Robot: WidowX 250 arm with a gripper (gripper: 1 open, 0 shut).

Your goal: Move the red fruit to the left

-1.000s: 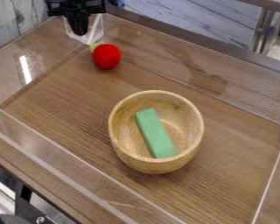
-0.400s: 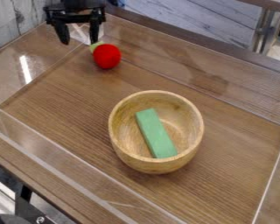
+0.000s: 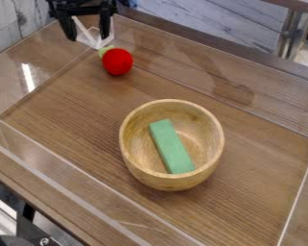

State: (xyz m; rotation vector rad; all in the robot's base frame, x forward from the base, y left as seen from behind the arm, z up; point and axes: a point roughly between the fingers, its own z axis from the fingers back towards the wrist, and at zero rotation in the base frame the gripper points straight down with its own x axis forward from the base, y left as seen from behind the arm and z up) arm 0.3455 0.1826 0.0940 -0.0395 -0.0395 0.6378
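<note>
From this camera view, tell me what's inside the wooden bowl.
A green rectangular block lies inside the wooden bowl. The block covers the patch of bowl floor beneath it, so whatever is there cannot be seen.

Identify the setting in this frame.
Probably a robotics lab or test bench: a black gripper over a wooden tabletop, with a red toy fruit and a wooden bowl holding a green block.

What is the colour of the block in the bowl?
Green, seen best in the camera view.
</note>
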